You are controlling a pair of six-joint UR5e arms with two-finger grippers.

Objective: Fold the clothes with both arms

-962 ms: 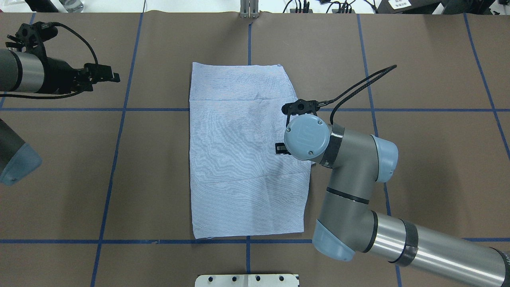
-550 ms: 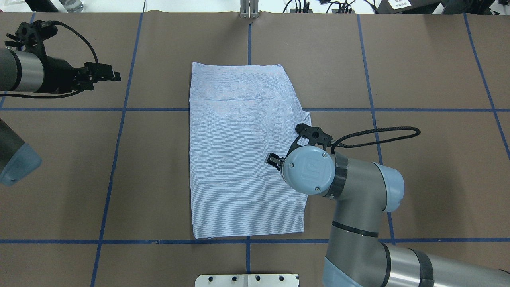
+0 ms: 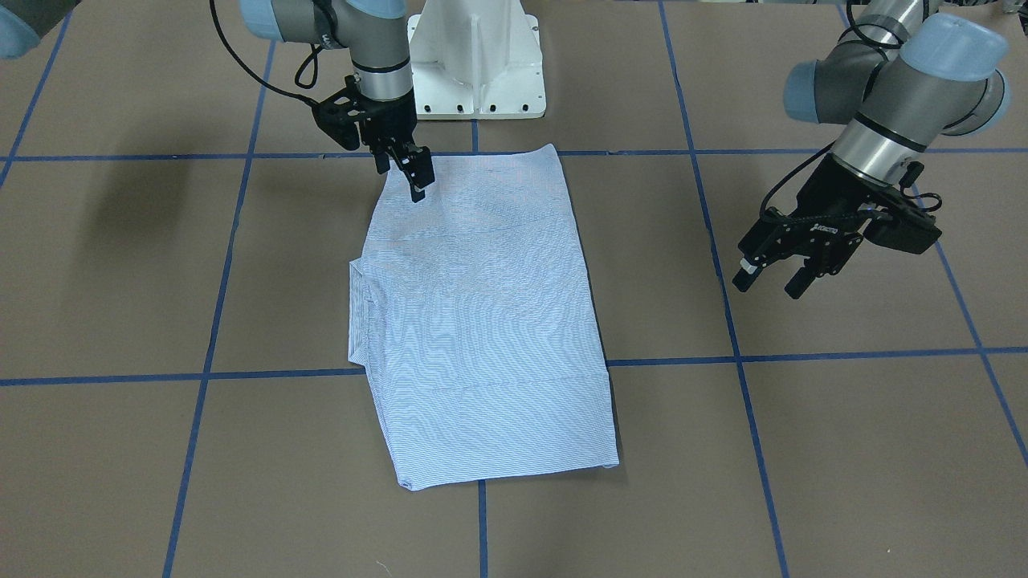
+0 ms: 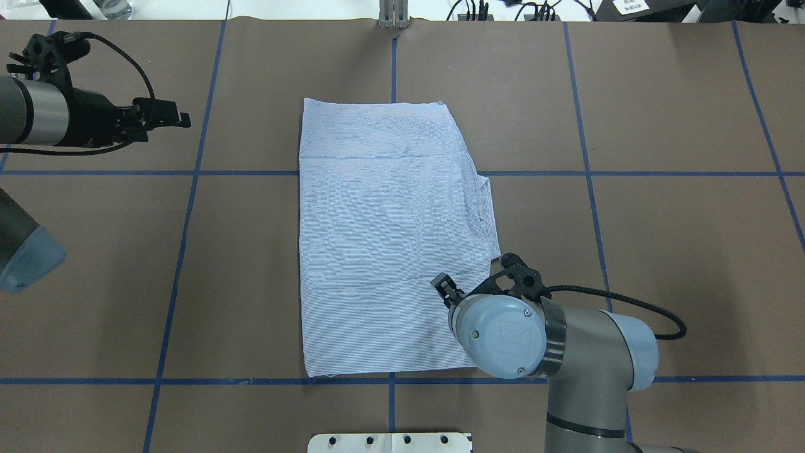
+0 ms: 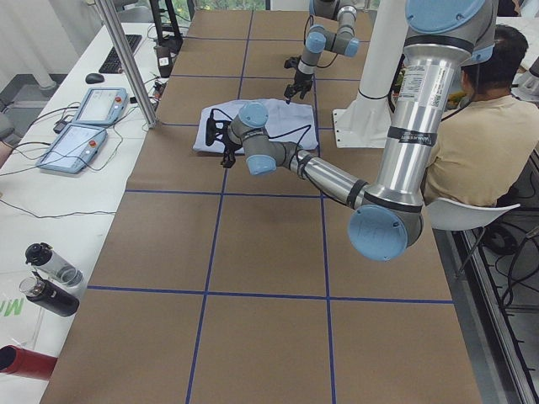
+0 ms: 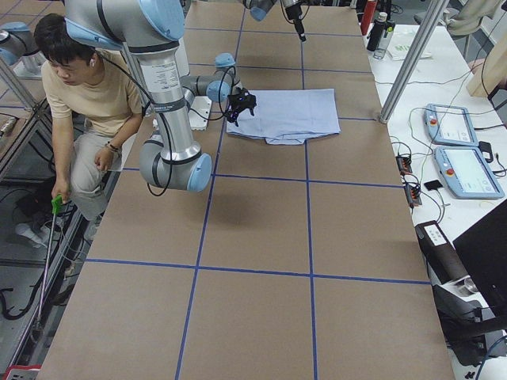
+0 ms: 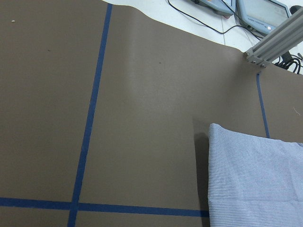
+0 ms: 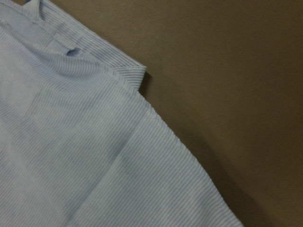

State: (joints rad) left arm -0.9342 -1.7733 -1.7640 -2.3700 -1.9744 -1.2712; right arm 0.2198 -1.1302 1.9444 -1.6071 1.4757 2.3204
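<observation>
**A:** What does the right wrist camera add?

**B:** A cuff edge with a small dark button (image 8: 72, 52) on the light-blue, finely striped folded shirt (image 4: 383, 239). From overhead that is only a small flap.

**A:** And where does the shirt lie?

**B:** Flat, mid brown paper-covered worktop (image 4: 660, 94). The black right end effector (image 3: 401, 178), fingers spread and empty, is over the shirt's robot-side right edge. The left end effector (image 3: 769, 282), also spread, hangs well off to the shirt's left.
</observation>
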